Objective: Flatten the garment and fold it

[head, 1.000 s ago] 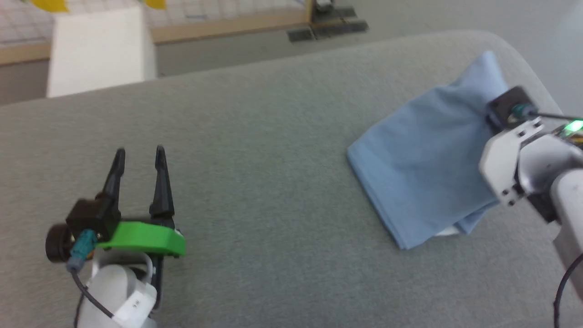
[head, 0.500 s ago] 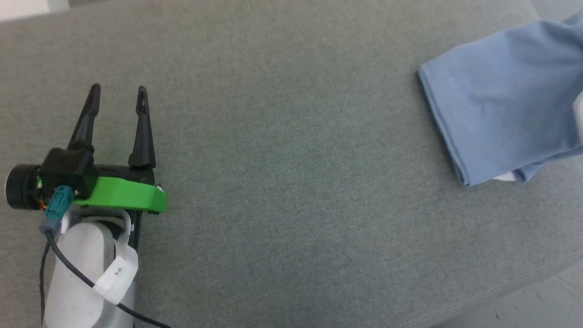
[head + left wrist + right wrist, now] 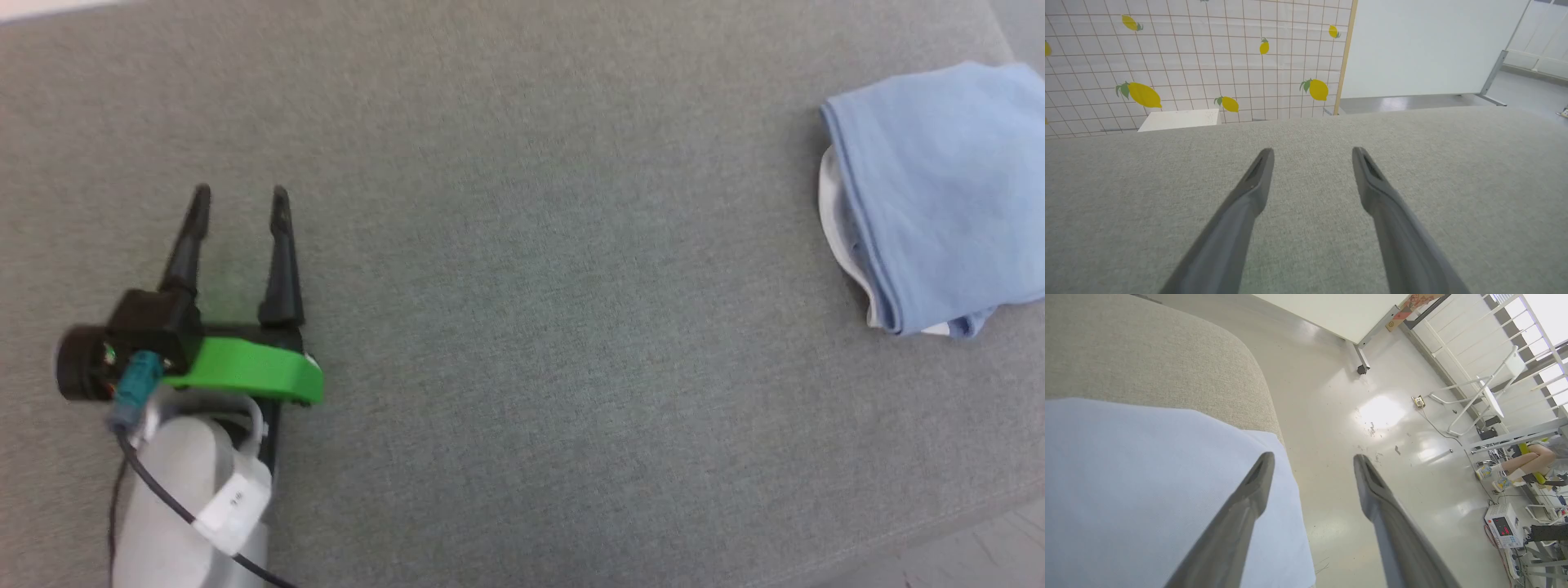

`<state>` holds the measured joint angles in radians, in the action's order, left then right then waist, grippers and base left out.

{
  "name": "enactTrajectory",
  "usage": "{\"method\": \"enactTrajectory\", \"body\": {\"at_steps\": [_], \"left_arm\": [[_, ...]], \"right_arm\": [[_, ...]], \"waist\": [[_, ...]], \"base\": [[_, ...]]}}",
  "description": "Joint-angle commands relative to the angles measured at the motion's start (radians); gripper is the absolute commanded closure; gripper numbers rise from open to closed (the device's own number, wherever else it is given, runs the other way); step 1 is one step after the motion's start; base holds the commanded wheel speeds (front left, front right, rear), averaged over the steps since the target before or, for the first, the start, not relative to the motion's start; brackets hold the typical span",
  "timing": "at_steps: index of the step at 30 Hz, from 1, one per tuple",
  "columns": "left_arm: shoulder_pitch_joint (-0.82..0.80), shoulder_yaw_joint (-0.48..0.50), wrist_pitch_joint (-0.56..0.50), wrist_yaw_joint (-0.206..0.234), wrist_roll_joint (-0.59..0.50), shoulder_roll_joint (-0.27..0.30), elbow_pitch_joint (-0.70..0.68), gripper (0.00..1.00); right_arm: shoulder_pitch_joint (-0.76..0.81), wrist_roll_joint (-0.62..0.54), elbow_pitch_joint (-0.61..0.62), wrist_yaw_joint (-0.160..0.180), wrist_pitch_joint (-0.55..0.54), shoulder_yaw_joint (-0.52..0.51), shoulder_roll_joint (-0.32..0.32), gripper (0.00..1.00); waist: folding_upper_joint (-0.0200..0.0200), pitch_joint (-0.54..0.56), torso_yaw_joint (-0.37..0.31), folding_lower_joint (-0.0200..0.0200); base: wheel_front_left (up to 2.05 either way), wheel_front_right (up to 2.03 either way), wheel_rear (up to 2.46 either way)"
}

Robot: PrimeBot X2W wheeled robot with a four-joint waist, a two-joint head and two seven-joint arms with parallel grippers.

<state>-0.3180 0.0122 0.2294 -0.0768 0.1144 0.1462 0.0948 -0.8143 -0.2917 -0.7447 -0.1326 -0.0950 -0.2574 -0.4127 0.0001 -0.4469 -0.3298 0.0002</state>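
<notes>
**On the table's right side: garment folded, both pincers spread**

On the grey cloth-covered table (image 3: 522, 327), right side, mid-depth: the garment (image 3: 947, 188), light blue, lies as a folded packet of stacked layers, cut off by the head view's right border. A white strip (image 3: 831, 204) peeks out along its left fold, and another bit of white shows at its near corner. Top face smooth, only faint creases.

Left gripper (image 3: 239, 194): near left of the table, well apart from the garment. Its two dark fingers stand apart and empty, pointing toward the far side. A green bracket (image 3: 245, 371) sits across its base, with the pale forearm below. In its own wrist view the left gripper (image 3: 1312, 152) is low over bare grey cloth — touching or not, cannot tell. Beyond the far edge: a tiled wall with lemon prints (image 3: 1208, 49), a white box (image 3: 1180, 119), a white panel (image 3: 1429, 45).

Right gripper (image 3: 1313, 458): jaws wide, holding nothing. One finger (image 3: 1237, 514) shows over the blue garment (image 3: 1147, 490), the other over the glossy floor (image 3: 1339, 416) past the table's rounded corner. The garment's corner shows against the floor — whether it overhangs the edge, cannot tell. Far off on the floor: a seated person (image 3: 1531, 459), a meter box with red digits (image 3: 1502, 526).
</notes>
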Motion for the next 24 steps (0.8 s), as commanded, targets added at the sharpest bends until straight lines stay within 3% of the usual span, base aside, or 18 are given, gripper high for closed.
{"method": "enactTrajectory", "body": {"at_steps": [1, 10, 18, 24], "left_arm": [[0.027, -0.004, 0.011, 0.008, 0.012, -0.014, 0.013, 0.0], [0.118, -0.016, 0.029, 0.03, 0.057, -0.063, 0.072, 0.0], [0.164, -0.034, 0.032, 0.035, 0.09, -0.081, 0.112, 0.0], [0.175, -0.042, 0.032, 0.027, 0.099, -0.084, 0.132, 0.0]], "right_arm": [[0.008, 0.005, 0.0, 0.002, 0.022, -0.012, 0.009, 0.0], [0.148, 0.162, 0.097, 0.002, 0.131, -0.012, 0.061, 0.0], [0.377, 0.352, 0.389, 0.002, 0.163, 0.046, 0.16, 0.0], [0.56, 0.397, 0.604, 0.002, 0.162, 0.093, 0.25, 0.0]], "waist": [[-0.0001, 0.113, 0.062, -0.0002], [-0.0001, 0.304, 0.16, -0.0002], [-0.0001, 0.378, 0.24, -0.0002], [-0.0001, 0.404, 0.284, -0.0002]], "base": [[0.0, 0.0, 0.0], [0.0, 0.0, 0.0], [0.0, 0.0, 0.0], [0.0, 0.0, 0.0]]}}
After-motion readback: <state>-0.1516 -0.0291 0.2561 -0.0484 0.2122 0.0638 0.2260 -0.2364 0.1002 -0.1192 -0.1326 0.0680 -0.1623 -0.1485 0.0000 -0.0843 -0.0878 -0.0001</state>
